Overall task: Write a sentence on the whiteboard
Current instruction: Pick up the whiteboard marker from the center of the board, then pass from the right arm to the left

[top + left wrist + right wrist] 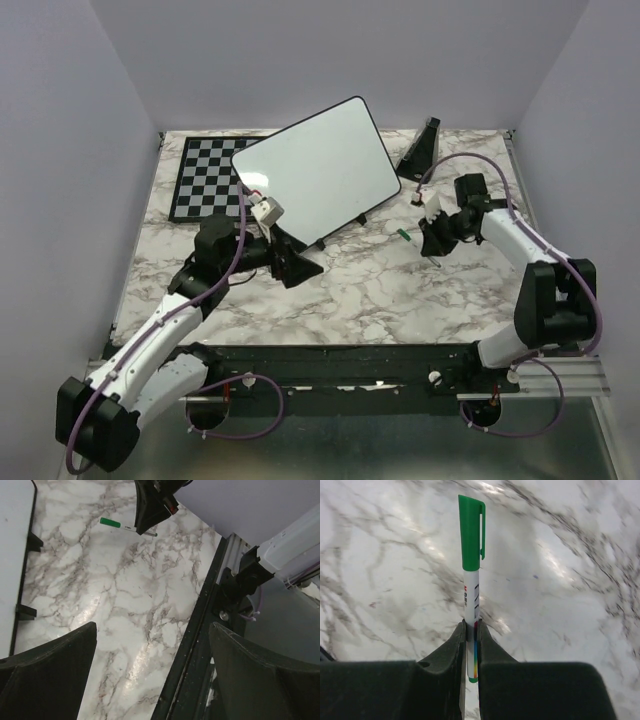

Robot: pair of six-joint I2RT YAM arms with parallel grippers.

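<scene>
Whiteboard (320, 170) with a thin black rim and rounded corners sits far of centre on the marble table (380, 300). It is turned at an angle, so one corner points far and right. Its glossy face shows as an even pale grey-white from above, and small black feet stick out along its near edge. Its left corner overlaps the right side of a black-and-white chessboard (200, 180). A black wedge-shaped object (422, 148) stands just beyond its right edge.

The top view alone takes in the whole board and both arms. The left gripper (295, 265) is just near of the board's near-left edge, and the right gripper (432, 245) is to the right, apart from the board.

The left wrist view catches only a strip of the whiteboard (10, 555) at its left margin, with two of its feet against the marble. In this view the left gripper (150, 680) has its fingers spread wide, with nothing between them but bare table. Farther off in the same view is the right gripper (150, 510), with the marker (112, 523) jutting from it low over the marble.

The right wrist view gives what the others cannot. The right gripper (471, 630) is pinched tight on the rear of the white barrel of the marker (471, 555), whose green clip cap is on and points away from the fingers. Whether the pen touches the table I cannot tell.
</scene>
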